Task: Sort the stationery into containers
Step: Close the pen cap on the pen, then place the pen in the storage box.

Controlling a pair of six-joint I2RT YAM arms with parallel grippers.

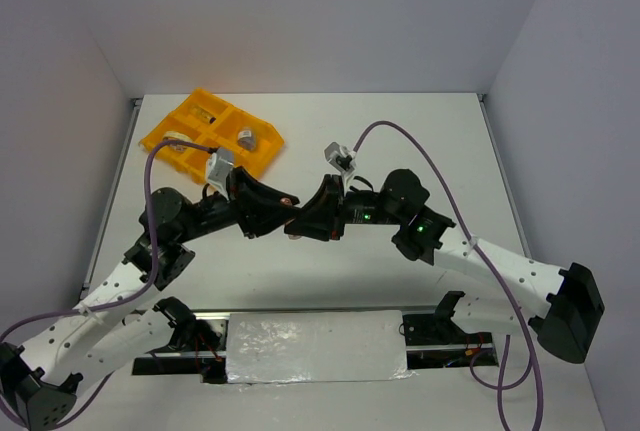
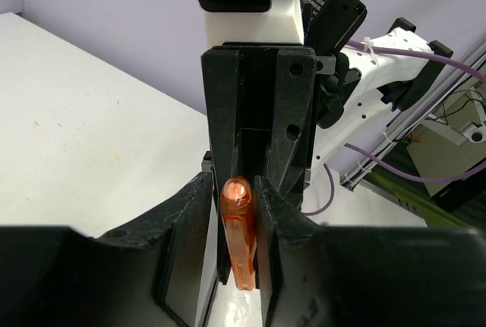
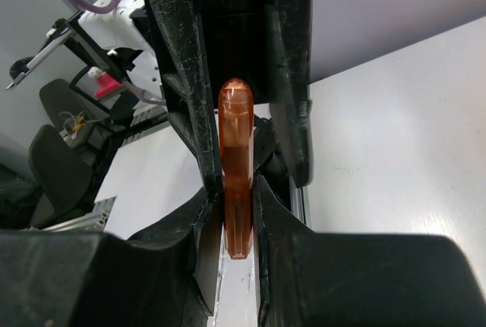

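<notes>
An orange piece (image 2: 238, 228) of the stationery hangs above the middle of the table, between both grippers. They meet tip to tip. My right gripper (image 3: 234, 190) is shut on the piece (image 3: 236, 183), its pads tight against both sides. My left gripper (image 2: 231, 190) stands around the other end, jaws slightly apart. The piece leans on the right-hand finger (image 2: 273, 213), with a thin gap on the other side. From above, the left gripper (image 1: 283, 213) and right gripper (image 1: 301, 219) hide most of the piece. The orange-yellow tray (image 1: 160, 136), the containers, lies at the far left.
The tray holds a beige tape ring (image 1: 178, 146), a small grey-topped jar (image 1: 247, 136) and another small item (image 1: 205, 111). A crinkled white sheet (image 1: 315, 346) covers the near edge between the arm bases. Purple cables (image 1: 420, 156) loop over both arms.
</notes>
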